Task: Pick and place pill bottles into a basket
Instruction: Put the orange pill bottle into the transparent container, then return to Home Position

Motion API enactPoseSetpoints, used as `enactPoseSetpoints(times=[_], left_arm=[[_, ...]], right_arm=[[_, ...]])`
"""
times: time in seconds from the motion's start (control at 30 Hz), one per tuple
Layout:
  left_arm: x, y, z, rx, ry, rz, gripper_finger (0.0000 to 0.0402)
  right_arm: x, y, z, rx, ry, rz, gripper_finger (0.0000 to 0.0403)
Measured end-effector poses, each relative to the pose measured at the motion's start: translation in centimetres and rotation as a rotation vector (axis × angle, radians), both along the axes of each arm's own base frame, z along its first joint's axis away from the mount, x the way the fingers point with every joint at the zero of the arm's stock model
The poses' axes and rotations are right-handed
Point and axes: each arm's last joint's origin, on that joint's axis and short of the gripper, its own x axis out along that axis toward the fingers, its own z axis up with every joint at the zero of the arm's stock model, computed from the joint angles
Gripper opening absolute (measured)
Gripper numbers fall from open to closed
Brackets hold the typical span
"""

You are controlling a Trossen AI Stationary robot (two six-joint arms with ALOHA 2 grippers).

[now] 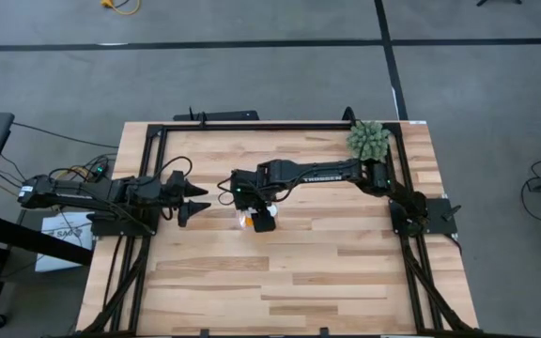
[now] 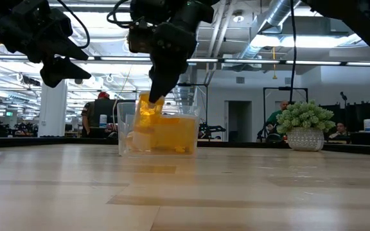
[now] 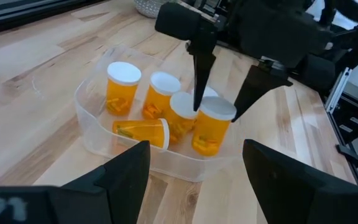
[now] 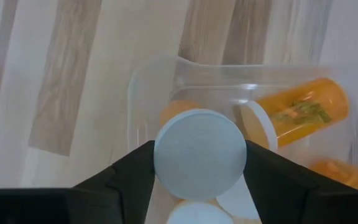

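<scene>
The clear basket [image 3: 91, 127] stands on the wood near the table's middle and also shows in the low view [image 2: 124, 131]. It holds several orange pill bottles with white caps, some upright [image 3: 120, 88] and one lying on its side [image 3: 143, 132]. My right gripper [image 1: 252, 218] hangs over the basket's near end, shut on one more pill bottle [image 3: 209, 129], which is inside the basket. My left gripper [image 3: 194, 177] is open and empty, left of the basket [image 1: 193, 200], pointing at it. My right gripper pinches the pill bottle's white cap [image 4: 199, 152] between its two fingers, one on each side of the cap's rim. The fingers [image 3: 199, 81] come from above, pointing down. The bottle hangs upright, its body inside the basket; whether its base rests on the bottom I cannot tell.
A green spiky potted plant [image 1: 369, 139] stands at the table's far right corner, by the right arm's base. A black frame [image 1: 252, 126] runs along the table's edges. Bare wood lies on the near side of the basket.
</scene>
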Motion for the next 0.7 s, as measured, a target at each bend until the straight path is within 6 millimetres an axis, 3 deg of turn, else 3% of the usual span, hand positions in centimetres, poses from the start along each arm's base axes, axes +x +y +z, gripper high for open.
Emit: enactPoseSetpoints(times=[0.5, 0.7], left_arm=[[0.0, 0.0, 0.0, -0.006, 0.000, -0.001, 0.0247], [0.0, 0.0, 0.0, -0.016, -0.006, 0.022, 0.0247]], right_arm=[[0.1, 0.5, 0.1, -0.072, -0.022, 0.033, 0.0260], [-0.2, -0.2, 2.0, -0.095, -0.042, 0.019, 0.0260]])
